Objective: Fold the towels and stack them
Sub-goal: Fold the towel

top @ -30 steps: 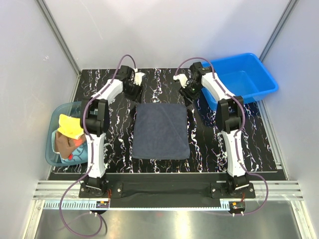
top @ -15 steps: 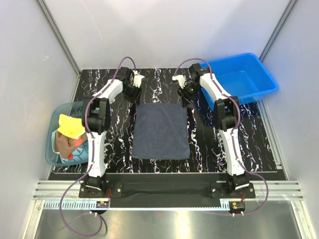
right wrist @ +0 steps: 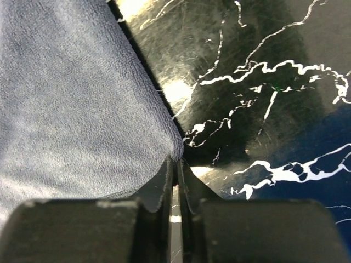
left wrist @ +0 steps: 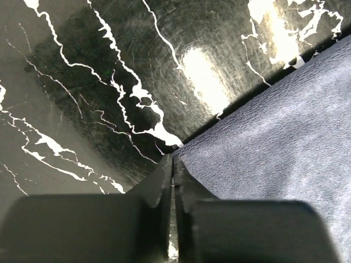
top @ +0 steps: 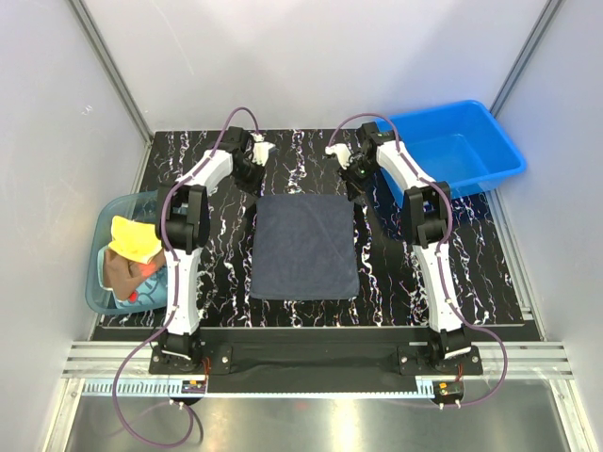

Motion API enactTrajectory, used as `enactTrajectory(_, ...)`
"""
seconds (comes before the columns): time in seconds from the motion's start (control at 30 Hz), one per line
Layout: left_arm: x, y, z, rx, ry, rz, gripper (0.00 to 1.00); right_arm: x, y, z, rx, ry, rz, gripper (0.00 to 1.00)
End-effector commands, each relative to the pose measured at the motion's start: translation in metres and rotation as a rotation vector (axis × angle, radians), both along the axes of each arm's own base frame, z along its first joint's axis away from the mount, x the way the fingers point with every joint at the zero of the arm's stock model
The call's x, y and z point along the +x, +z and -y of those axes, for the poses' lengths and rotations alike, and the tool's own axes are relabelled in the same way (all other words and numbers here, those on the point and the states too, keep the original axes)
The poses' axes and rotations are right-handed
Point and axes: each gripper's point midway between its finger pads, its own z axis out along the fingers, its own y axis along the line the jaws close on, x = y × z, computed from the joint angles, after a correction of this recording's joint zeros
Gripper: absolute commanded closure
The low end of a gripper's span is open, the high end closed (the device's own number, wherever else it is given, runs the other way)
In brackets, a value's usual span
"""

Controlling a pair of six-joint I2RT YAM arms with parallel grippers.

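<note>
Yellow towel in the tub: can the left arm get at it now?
Probably not yet: left pincer is shut on a far corner of the dark towel. Otherwise clear: yellow towel lies atop the open tub beside that arm.

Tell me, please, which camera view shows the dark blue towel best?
The top external view: the dark blue towel appears whole, spread flat as a rectangle. The left wrist view shows only one corner, at the left claw; the right wrist view shows only another corner, at the right claw.
</note>
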Motion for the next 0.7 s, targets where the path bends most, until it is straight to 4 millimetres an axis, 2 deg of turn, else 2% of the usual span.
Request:
enactTrajectory(0.0, 0.011, 0.01, 0.004, -0.032, -0.027, 0.038, 1.0, 0.017, 0.012, 0.004, -0.02, -0.017, 0.088, 0.94)
enactTrajectory(0.1, 0.015, 0.012, 0.0, -0.01, -0.007, 0.051, 1.0, 0.025, 0.013, 0.009, -0.045, -0.035, 0.126, 1.0)
enactTrajectory(0.27, 0.029, 0.022, -0.017, 0.046, 0.077, 0.116, 1.0, 0.038, 0.021, 0.018, -0.084, -0.067, 0.217, 1.0)
enactTrajectory(0.3, 0.034, 0.033, -0.018, 0.036, 0.091, 0.148, 1.0, 0.046, 0.026, 0.017, -0.081, -0.074, 0.259, 1.0)
enactTrajectory(0.33, 0.034, 0.035, -0.018, 0.033, 0.09, 0.155, 1.0, 0.049, 0.034, 0.019, -0.087, -0.087, 0.285, 1.0)
enactTrajectory(0.37, 0.033, 0.037, -0.017, 0.028, 0.09, 0.162, 1.0, 0.048, 0.033, 0.02, -0.087, -0.093, 0.289, 1.0)
enactTrajectory(0.43, 0.035, 0.053, -0.015, 0.009, 0.089, 0.201, 1.0, 0.055, 0.05, 0.017, -0.062, -0.112, 0.334, 1.0)
enactTrajectory(0.5, 0.038, 0.061, -0.014, -0.003, 0.093, 0.231, 1.0, 0.055, 0.056, 0.013, -0.038, -0.11, 0.355, 1.0)
enactTrajectory(0.53, 0.039, 0.064, -0.014, -0.005, 0.095, 0.241, 1.0, 0.064, 0.072, 0.009, -0.009, -0.103, 0.424, 1.0)
enactTrajectory(0.57, 0.042, 0.072, -0.013, -0.009, 0.098, 0.263, 1.0, 0.059, 0.061, 0.01, -0.016, -0.09, 0.416, 1.0)
enactTrajectory(0.6, 0.044, 0.074, -0.014, -0.006, 0.103, 0.275, 1.0, 0.06, 0.062, 0.008, -0.019, -0.084, 0.439, 1.0)
enactTrajectory(0.63, 0.045, 0.078, -0.016, 0.002, 0.109, 0.284, 1.0, 0.068, 0.071, 0.01, -0.024, -0.097, 0.498, 1.0)
enactTrajectory(0.67, 0.047, 0.084, -0.017, 0.005, 0.114, 0.299, 1.0, 0.066, 0.066, 0.012, -0.033, -0.105, 0.497, 1.0)
